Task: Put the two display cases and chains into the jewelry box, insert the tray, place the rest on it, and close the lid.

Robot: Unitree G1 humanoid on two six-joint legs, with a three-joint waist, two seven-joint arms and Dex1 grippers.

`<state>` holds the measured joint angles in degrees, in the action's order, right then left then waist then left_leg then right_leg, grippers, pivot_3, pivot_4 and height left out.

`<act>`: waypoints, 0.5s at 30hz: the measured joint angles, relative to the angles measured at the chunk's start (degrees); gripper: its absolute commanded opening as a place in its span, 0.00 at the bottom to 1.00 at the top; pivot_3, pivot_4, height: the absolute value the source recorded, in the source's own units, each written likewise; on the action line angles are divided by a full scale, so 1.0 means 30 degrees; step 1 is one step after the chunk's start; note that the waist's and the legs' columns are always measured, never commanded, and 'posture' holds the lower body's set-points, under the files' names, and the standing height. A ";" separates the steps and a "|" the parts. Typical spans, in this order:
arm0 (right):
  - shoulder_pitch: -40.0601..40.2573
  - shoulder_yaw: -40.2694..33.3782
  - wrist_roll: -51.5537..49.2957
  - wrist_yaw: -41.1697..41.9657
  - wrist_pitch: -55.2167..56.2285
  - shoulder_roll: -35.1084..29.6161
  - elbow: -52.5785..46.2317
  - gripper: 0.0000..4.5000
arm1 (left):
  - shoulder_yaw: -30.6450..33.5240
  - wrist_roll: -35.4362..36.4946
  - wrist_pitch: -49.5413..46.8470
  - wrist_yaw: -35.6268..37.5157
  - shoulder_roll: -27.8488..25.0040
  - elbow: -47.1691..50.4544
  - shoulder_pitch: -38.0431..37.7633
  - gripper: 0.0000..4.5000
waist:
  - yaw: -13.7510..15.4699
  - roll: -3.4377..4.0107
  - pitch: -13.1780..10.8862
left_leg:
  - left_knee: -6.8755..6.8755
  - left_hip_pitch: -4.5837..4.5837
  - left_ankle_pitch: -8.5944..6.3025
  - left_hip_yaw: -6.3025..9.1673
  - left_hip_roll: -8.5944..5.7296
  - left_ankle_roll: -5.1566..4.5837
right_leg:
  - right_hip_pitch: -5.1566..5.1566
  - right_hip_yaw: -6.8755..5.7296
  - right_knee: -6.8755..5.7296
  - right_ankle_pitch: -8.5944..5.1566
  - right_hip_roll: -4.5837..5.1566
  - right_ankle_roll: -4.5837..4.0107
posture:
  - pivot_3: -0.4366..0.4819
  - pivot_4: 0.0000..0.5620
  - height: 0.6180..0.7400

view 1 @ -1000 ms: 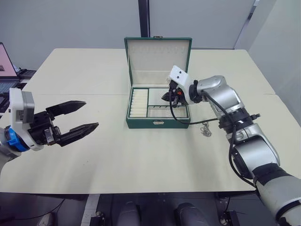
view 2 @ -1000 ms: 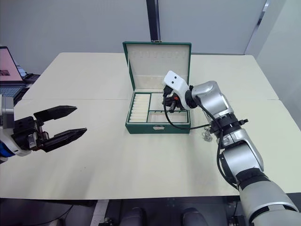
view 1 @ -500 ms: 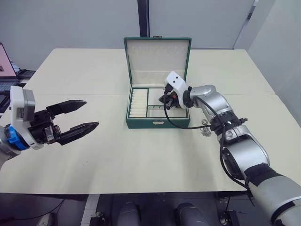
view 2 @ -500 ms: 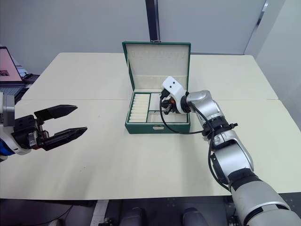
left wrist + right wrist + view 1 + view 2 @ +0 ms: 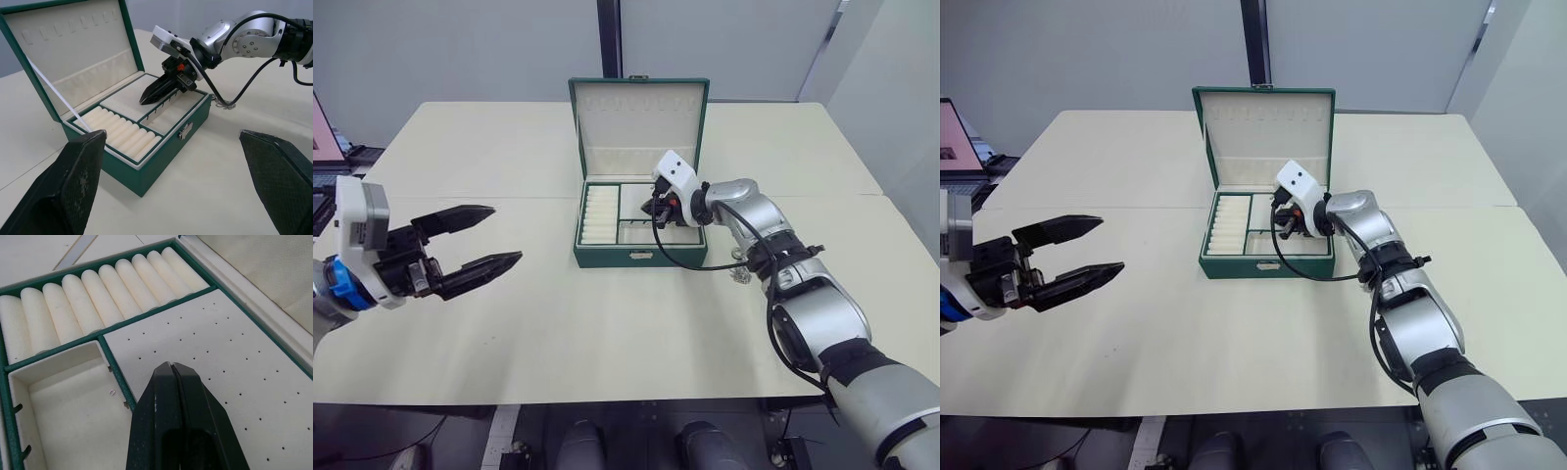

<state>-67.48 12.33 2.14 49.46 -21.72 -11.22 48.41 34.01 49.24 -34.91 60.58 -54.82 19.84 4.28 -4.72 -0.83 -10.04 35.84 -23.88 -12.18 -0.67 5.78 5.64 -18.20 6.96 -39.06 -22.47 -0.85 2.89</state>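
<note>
The right gripper is clenched on nothing, its tip down on the perforated pad of the tray seated in the jewelry box. The lid stands upright behind it, and a chain lies on the table just right of the box. The left gripper hangs spread wide, well apart to the left.
</note>
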 measured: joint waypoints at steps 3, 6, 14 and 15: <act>0.0008 -0.0069 -0.0069 0.0010 -0.0558 -0.0131 -0.0445 0.00 | -0.0249 0.0101 -0.0314 -0.0207 -0.0001 0.0061 0.0430 1.00 | 0.0005 0.0001 -0.0001 | -0.0001 -0.0004 0.0000 0.0001 -0.0001 0.0000 | 0.0001 -0.0001 0.0000 0.0000 0.0000 0.0000 | 0.48 0.27 1.00; 0.0664 -0.0392 -0.0586 0.0248 -0.2712 -0.1260 -0.3928 0.00 | -0.0471 0.0513 -0.0770 -0.0409 -0.0007 0.0285 0.0818 1.00 | 0.0109 -0.0010 -0.0023 | 0.0000 -0.0042 0.0001 0.0006 -0.0004 0.0003 | -0.0013 -0.0008 0.0007 0.0000 0.0007 0.0001 | 0.48 0.27 1.00; 0.9273 -0.3108 -0.3823 0.0768 -1.1115 -0.6860 -2.1836 0.00 | -0.0809 0.0839 -0.1315 0.0302 -0.0196 0.0724 0.0625 1.00 | 0.0674 -0.0038 -0.0016 | -0.0030 -0.0047 -0.0023 0.0021 -0.0008 -0.0025 | -0.0005 -0.0009 0.0032 -0.0004 -0.0002 0.0006 | 0.48 0.27 1.00; 1.0405 -0.3532 -0.4300 0.0671 -1.2115 -0.7125 -2.3440 0.00 | -0.0811 0.0832 -0.1315 0.0438 -0.0198 0.0682 0.0577 1.00 | 0.0699 -0.0038 -0.0018 | -0.0028 -0.0049 -0.0024 0.0018 -0.0011 -0.0026 | -0.0006 -0.0005 0.0032 -0.0004 -0.0001 0.0006 | 0.48 0.27 1.00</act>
<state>-36.27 1.73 -10.76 51.47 -58.07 -32.59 -21.91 31.57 51.73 -38.85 61.90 -55.42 21.89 6.01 -2.62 -0.95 -10.09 35.75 -24.02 -12.25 -0.61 5.75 5.56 -18.21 6.95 -38.97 -22.48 -0.85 2.91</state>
